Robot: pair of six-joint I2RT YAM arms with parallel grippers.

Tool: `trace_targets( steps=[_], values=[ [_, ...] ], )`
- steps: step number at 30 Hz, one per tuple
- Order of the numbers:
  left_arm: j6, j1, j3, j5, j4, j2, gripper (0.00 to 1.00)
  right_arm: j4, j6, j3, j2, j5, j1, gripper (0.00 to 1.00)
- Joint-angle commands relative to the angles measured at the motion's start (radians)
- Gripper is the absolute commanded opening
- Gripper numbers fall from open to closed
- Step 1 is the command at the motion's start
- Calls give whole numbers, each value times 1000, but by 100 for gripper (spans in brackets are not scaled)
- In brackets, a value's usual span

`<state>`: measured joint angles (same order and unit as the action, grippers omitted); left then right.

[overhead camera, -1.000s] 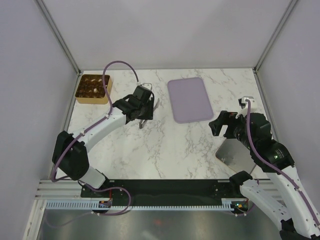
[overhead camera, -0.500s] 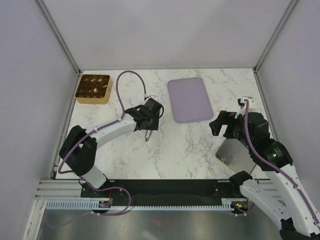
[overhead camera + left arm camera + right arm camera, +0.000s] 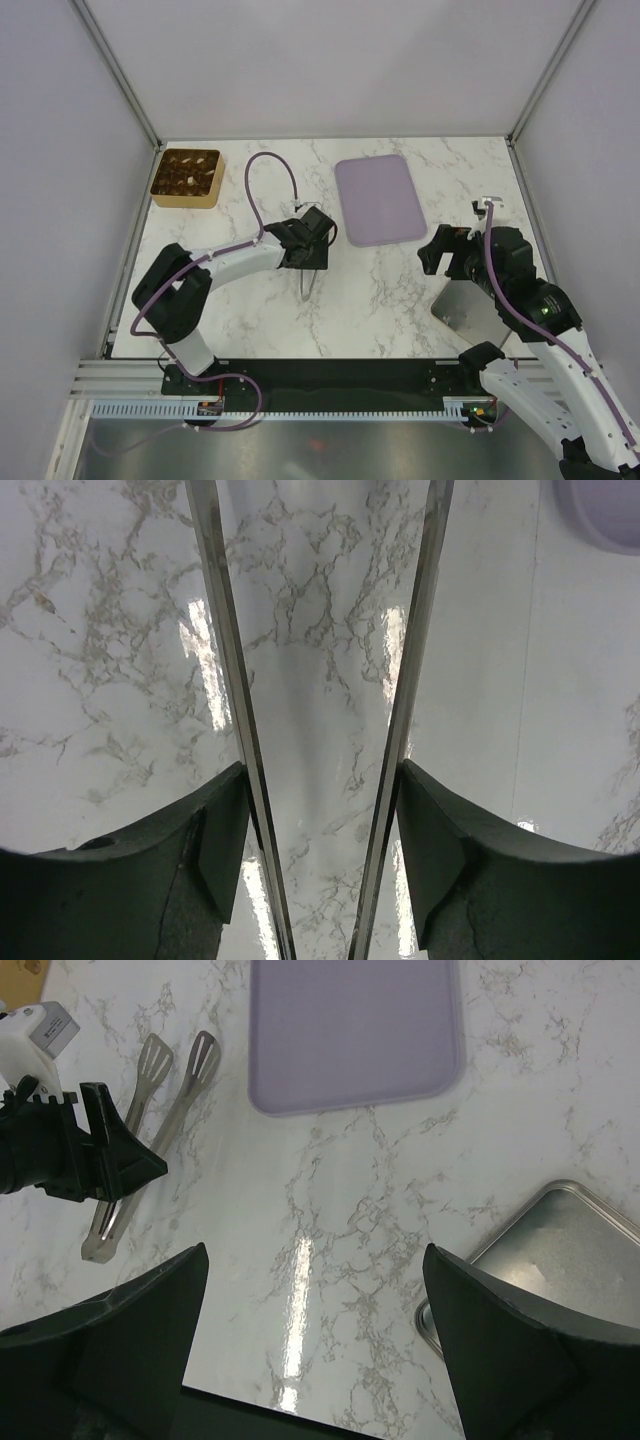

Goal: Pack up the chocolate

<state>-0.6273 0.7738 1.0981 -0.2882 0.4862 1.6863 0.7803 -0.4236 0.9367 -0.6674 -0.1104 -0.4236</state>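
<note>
- Metal tongs (image 3: 203,1060) are pinched by the left end effector (image 3: 322,815) near the middle of the desk (image 3: 380,290). Its two pads press on the outer sides of the two tong arms, about halfway along them, and the arms stand apart from each other.
- I think the grip is placed halfway so that a stronger squeeze can bring the flat slotted heads together. The heads point to the far edge and the joined end points to the near edge.
- Whether the tongs touch the desk, I cannot tell.
- The chocolate (image 3: 185,172), small dark and pale pieces, sits in the compartments of a golden-brown box (image 3: 183,201) at the far left corner, well apart from the tongs. How many compartments are filled is too small to see.
- A lilac tray (image 3: 378,200) lies by the far edge, right of the middle and near the tong heads. No piece shows on it.
- The right end effector (image 3: 315,1260) is spread wide and holds nothing. It hovers by the right edge, near a shiny metal plate (image 3: 560,1250) with a raised rim.
- This plate is a separate tray, not the lid of the box.
- In my judgement the filling is nearly done. The likely remaining work is to put the tongs down.
</note>
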Motion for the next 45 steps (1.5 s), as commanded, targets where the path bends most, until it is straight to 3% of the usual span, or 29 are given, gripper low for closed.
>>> trace_targets(
  steps=[1,21,30,33,36,37,40,45],
  values=[
    [-95,15,-20,0,-44,7,66,-12,-12,-7,11,-8,-3,97],
    [-198,61,-63,6,-37,23,86,-15,-24,-26,29,9,-1,98],
    [-181,64,-61,32,6,-131,100,-12,-66,4,19,32,-1,98],
    [-132,62,-46,18,32,-209,99,-12,-78,8,9,41,-3,98],
    [-45,58,66,-25,51,-253,97,-18,-81,16,3,55,-3,98],
    [83,52,95,-119,87,-255,95,-19,-81,17,2,57,-1,98],
    [254,13,222,-216,101,-237,91,-41,-81,11,2,63,-1,98],
    [409,-215,440,-185,98,-123,76,-107,-90,-4,-9,93,-3,98]
  ],
)
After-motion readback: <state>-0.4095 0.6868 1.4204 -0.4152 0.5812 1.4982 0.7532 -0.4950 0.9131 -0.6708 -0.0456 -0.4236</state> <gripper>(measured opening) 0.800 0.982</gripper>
